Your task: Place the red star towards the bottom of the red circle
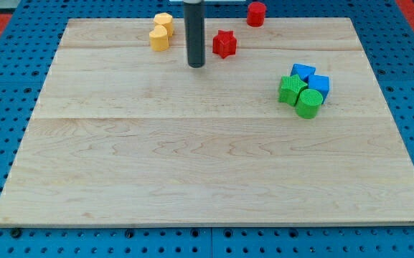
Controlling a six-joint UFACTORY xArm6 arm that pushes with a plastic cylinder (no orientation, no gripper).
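Observation:
The red star [224, 44] lies near the view's top, a little right of centre on the wooden board [207, 165]. The red circle [256, 13], a short cylinder, stands at the board's top edge, up and to the right of the star, apart from it. My tip [196, 65] is just to the left of the red star and slightly below it, with a small gap between them. The rod rises straight up out of the view's top.
Two yellow blocks [161, 32] sit together left of the rod near the top edge. At the right, a cluster holds two blue blocks [313, 79], a green star-like block [290, 89] and a green cylinder [308, 103]. Blue pegboard surrounds the board.

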